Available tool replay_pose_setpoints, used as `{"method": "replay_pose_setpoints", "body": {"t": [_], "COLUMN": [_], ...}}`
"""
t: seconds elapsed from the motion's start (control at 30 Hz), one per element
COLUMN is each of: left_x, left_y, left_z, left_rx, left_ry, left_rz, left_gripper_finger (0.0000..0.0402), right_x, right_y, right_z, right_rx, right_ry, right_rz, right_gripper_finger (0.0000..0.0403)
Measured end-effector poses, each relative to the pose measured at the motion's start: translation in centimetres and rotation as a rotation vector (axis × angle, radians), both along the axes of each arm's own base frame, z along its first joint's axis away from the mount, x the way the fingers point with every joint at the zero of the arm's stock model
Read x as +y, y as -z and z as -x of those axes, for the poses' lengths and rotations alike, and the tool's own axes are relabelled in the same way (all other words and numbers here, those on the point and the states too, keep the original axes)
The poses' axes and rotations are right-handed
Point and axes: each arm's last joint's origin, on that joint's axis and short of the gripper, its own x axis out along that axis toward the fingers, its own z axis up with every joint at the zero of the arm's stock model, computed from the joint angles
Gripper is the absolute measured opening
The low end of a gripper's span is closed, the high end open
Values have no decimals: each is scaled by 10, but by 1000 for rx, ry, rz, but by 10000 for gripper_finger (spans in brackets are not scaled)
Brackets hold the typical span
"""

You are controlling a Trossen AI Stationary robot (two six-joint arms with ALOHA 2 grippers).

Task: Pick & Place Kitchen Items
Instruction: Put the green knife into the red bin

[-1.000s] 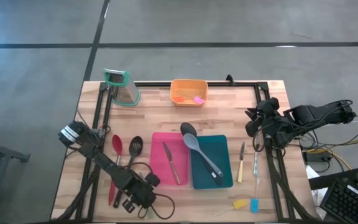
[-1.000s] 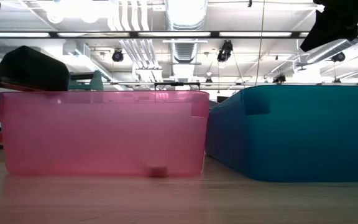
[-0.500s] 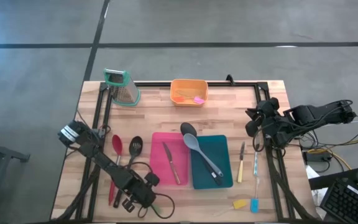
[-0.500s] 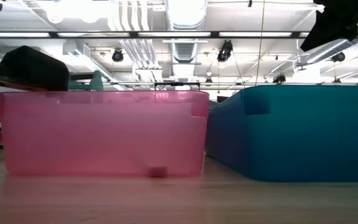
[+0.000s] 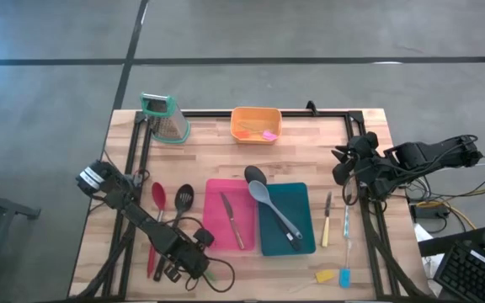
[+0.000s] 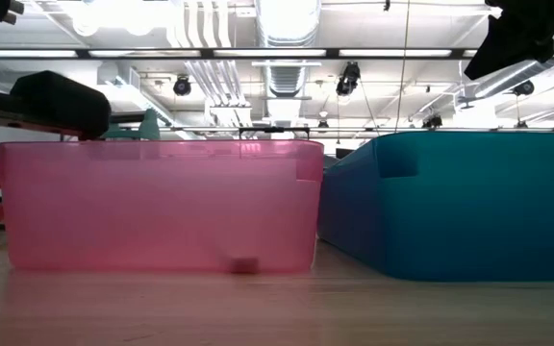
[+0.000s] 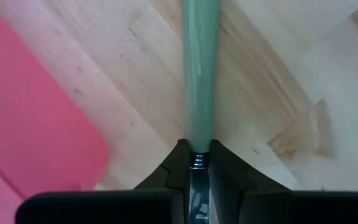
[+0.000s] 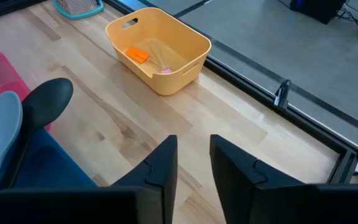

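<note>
Pinching slim mint-green-handled knife with left end effector, low over wooden counter beside pink bin.
Lifting straight, keeping blade level; right end effector parked slightly spread at counter's right edge.

Around my wooden table I see a grey concrete floor crossed by dark seams. Looking level across the tabletop, the ceiling beyond me is hung with white ducts, pipes and bright strip lights. A keyboard sits off to my right.
</note>
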Motion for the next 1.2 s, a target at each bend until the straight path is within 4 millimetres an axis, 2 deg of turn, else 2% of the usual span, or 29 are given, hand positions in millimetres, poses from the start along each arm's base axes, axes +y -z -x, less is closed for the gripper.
{"method": "replay_pose_setpoints", "body": {"t": [0.17, 0.3, 0.47, 0.63, 0.8, 0.97, 1.1, 1.2], "left_x": [0, 2, 3, 7, 16, 40, 76, 105], "left_y": [-3, -13, -41, -72, -100, -110, -109, -107], "left_z": [0, 2, 3, 3, -5, -22, -41, -53], "left_rx": [-8, -18, -43, -100, -230, -302, -275, -252], "left_ry": [11, 16, 23, 99, 215, 304, 280, 213], "left_rz": [3, 12, -2, -108, -245, -417, -485, -455], "left_gripper_finger": [38, 37, 37, 37, 37, 37, 37, 37], "right_x": [0, 0, 0, 0, 0, 0, 0, 0], "right_y": [0, 0, 0, 0, 0, 0, 0, 0], "right_z": [0, 0, 0, 0, 0, 0, 0, 0], "right_rx": [0, 0, 0, 0, 2, 3, 2, 5], "right_ry": [0, 0, 0, 0, -1, -1, -1, -3], "right_rz": [0, 0, 0, 0, 3, 3, 3, 6], "right_gripper_finger": [92, 80, 60, 46, 45, 57, 69, 78]}}
